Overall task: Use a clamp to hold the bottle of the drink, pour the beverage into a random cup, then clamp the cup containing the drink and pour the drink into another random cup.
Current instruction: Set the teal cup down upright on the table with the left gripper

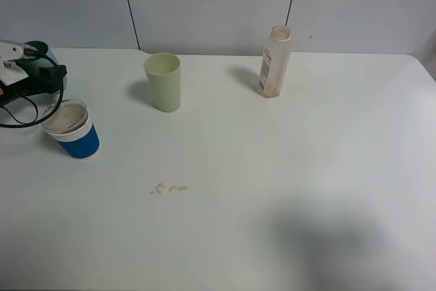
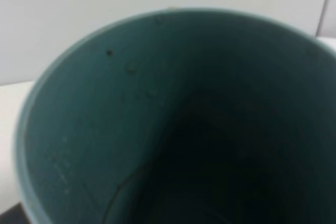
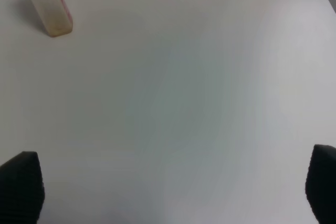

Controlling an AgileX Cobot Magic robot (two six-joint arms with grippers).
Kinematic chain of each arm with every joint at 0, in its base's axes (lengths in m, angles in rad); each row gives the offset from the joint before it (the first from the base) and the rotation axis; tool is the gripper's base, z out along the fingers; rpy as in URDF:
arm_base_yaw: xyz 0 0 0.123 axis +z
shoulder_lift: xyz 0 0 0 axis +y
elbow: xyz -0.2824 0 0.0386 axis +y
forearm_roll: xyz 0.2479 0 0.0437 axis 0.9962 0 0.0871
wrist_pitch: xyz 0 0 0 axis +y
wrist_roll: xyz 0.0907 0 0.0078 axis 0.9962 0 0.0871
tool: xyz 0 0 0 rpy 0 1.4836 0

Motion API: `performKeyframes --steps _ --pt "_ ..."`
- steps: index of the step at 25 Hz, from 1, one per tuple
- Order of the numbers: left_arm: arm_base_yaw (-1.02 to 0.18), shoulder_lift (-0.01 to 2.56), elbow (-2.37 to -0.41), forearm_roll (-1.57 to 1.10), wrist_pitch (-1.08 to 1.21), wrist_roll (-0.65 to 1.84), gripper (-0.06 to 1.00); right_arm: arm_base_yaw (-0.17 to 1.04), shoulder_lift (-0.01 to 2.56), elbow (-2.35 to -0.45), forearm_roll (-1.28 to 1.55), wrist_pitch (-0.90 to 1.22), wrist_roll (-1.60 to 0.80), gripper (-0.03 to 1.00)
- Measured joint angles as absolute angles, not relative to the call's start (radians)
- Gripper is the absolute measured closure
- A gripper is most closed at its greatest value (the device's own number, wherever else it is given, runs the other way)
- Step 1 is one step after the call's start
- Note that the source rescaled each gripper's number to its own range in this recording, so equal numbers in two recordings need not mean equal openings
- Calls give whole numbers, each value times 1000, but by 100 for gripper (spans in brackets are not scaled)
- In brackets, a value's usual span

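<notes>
My left gripper (image 1: 33, 67) is shut on the teal cup (image 1: 38, 51) at the far left, just behind and above the blue-sleeved paper cup (image 1: 71, 129). The teal cup's dark green inside (image 2: 173, 129) fills the left wrist view; I cannot tell whether liquid is in it. The bottle (image 1: 274, 61) stands upright at the back, right of centre, with brown residue near its base (image 3: 48, 9). My right gripper (image 3: 168, 192) is open over bare table, well away from the bottle, its black fingertips (image 3: 21, 187) wide apart. It is out of the exterior high view.
A pale yellow-green tumbler (image 1: 163, 81) stands upright between the paper cup and the bottle. Small brown drops (image 1: 167, 188) lie on the white table (image 1: 306, 168) in front of it. A black cable (image 1: 20, 110) loops beside the paper cup. A grey wall runs behind.
</notes>
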State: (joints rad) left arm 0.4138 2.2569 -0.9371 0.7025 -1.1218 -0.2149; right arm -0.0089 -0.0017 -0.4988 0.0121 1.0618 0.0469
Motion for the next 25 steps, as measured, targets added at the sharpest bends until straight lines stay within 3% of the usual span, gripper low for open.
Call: performKeyframes --steps 25 --pt "414 2277 -948 748 -1128 -273 93 -9 -2 -499 12 1062 47 -3"
